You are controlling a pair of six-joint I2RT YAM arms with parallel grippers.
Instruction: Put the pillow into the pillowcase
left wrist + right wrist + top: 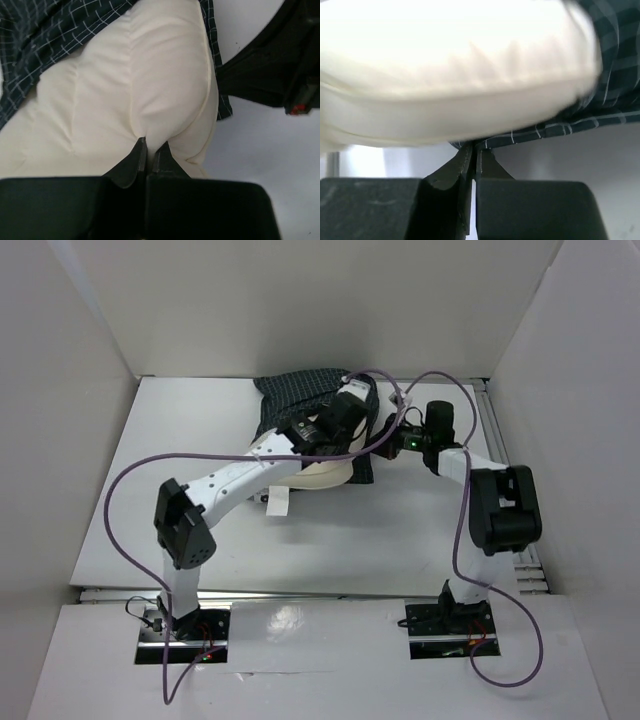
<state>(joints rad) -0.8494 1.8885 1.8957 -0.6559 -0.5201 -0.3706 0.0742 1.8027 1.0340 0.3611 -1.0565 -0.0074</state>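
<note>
Plump cream fabric pillow (322,476) at the far centre of the white table (400,530), partly sheathed in the limp dark navy checked pillowcase (300,390). The left gripper (150,143) pinches a fold of the pillow's exposed end; the right gripper (473,147) pinches the pillowcase hem.

From above and behind, one camera looks down on my whole worktop (400,530); both wrist cameras press close, sharing the pillow (140,85).
</note>
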